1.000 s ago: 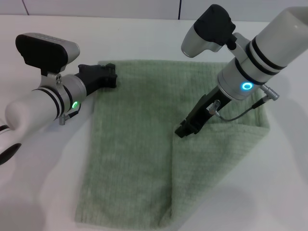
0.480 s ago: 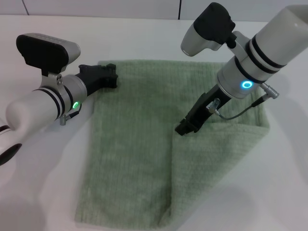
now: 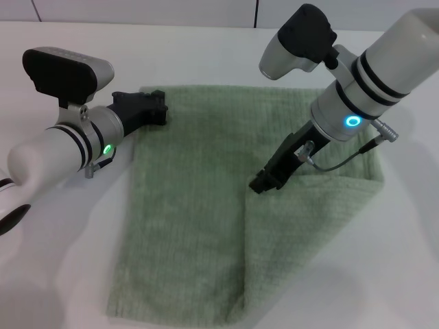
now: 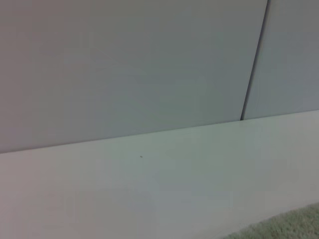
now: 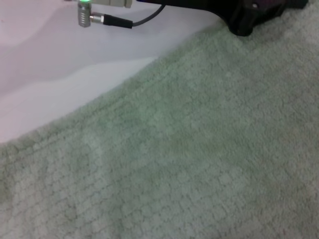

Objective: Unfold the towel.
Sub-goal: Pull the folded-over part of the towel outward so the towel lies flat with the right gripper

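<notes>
The towel (image 3: 199, 199) is a pale sage-green terry cloth lying flat on the white table. Its right part is folded over as a flap (image 3: 309, 233) with a diagonal crease. My left gripper (image 3: 152, 108) rests at the towel's far left corner. My right gripper (image 3: 264, 182) points down at the inner edge of the folded flap, near the towel's middle. The right wrist view shows the towel's ribbed surface (image 5: 189, 159) up close, with my left gripper (image 5: 249, 22) farther off. The left wrist view shows only a sliver of towel (image 4: 294, 228).
The white table (image 3: 62, 260) surrounds the towel on all sides. A grey wall with a dark seam (image 4: 254, 59) stands behind the table's far edge. The right arm's cable (image 3: 343, 161) hangs above the towel's right side.
</notes>
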`<state>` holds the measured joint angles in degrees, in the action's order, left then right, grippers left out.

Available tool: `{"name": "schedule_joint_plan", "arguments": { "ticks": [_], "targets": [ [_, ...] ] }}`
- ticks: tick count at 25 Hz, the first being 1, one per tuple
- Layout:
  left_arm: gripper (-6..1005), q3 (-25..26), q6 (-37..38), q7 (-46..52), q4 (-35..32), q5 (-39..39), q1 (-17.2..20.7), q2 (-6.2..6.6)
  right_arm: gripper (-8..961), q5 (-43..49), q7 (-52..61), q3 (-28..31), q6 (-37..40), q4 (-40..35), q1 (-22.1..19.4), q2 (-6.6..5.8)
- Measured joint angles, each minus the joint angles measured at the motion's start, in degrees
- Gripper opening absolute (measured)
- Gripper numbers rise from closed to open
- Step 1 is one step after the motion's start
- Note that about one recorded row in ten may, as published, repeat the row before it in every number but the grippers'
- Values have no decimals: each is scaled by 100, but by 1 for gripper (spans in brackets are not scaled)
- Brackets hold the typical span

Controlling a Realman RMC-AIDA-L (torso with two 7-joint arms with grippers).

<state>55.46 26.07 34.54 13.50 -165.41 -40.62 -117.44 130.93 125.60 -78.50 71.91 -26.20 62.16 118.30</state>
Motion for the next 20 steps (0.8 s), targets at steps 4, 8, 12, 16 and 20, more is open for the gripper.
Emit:
{"name": "schedule_joint_plan", "arguments": {
  "ticks": [4, 8, 12, 16, 20],
  "targets": [
    [9, -1, 3, 0, 3, 0, 1, 2, 110, -4, -8, -20, 17, -6, -2, 0],
    [9, -9, 2, 0, 4, 0, 1, 2, 110, -15, -15, -24, 17, -15, -3, 0],
    [9, -9, -1, 0, 4, 0, 2, 2, 110, -16, -16, -30, 17, -17, -3, 0],
    [9, -2, -4, 0, 3, 0, 8, 3, 104, -16, -18, -30, 17, -17, -3, 0],
    [9, 0, -5, 0, 3, 0, 9, 2, 85, -9, -22, -32, 16, -17, -3, 0]
  ]
}}
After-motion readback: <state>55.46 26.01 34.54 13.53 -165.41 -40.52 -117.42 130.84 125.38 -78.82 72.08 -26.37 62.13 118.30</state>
